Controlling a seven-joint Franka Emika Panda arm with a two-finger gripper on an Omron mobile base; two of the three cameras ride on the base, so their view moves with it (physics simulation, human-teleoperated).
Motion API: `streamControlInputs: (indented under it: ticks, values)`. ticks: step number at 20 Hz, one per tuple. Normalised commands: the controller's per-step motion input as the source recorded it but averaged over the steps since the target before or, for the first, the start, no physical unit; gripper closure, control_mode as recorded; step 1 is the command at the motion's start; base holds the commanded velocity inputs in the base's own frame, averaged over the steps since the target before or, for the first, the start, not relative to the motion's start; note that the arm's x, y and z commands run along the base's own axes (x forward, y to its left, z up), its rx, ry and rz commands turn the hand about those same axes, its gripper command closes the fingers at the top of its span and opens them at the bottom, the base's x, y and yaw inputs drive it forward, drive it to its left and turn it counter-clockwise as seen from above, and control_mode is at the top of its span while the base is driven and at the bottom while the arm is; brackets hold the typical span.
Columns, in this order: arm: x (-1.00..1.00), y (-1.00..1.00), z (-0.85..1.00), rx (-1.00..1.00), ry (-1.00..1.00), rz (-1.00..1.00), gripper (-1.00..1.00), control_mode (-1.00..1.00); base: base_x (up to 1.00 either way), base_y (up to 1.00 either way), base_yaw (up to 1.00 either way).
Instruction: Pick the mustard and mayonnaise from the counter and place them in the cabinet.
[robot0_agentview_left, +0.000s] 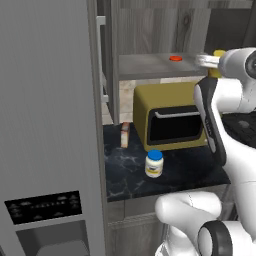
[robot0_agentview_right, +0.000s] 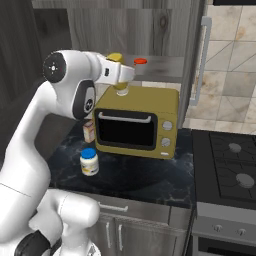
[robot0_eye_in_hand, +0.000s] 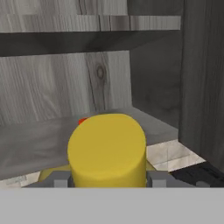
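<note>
The cabinet (robot0_agentview_right: 120, 30) fills the upper frame; the counter (robot0_agentview_left: 185, 172) sits lower centre with the mayonnaise (robot0_agentview_left: 154, 163) on it. My gripper (robot0_eye_in_hand: 107, 179) is clamped on the mustard (robot0_eye_in_hand: 107, 151), bottom centre, before the shelf

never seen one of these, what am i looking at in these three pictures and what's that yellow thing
It is a white robot arm on a driving base in a simulated kitchen. Two pictures come from cameras on the base, behind the arm to its left and right; the third looks along its tool. The yellow thing is the mustard bottle, which the tool is shut on, held up in front of the cabinet shelf, where a red-orange disc lies. On the black counter below stand the mayonnaise jar, an olive-yellow toaster oven and a small tan box.
</note>
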Motion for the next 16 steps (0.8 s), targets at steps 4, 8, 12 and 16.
streamControlInputs:
  ticks: [4,8,12,16]
  values:
    - [0.2,-0.08,0.27,0.0,0.0,-0.02,1.0,-1.0,0.0,0.0,0.0]
    - [0.23,-0.08,0.17,0.0,-0.01,-0.02,1.0,-1.0,0.0,0.0,0.0]
    - [0.24,-0.06,0.03,0.0,-0.02,-0.01,1.0,-1.0,0.0,0.0,0.0]
    - [0.28,-0.04,0.0,0.0,0.0,0.0,1.0,-1.0,0.0,0.0,0.0]
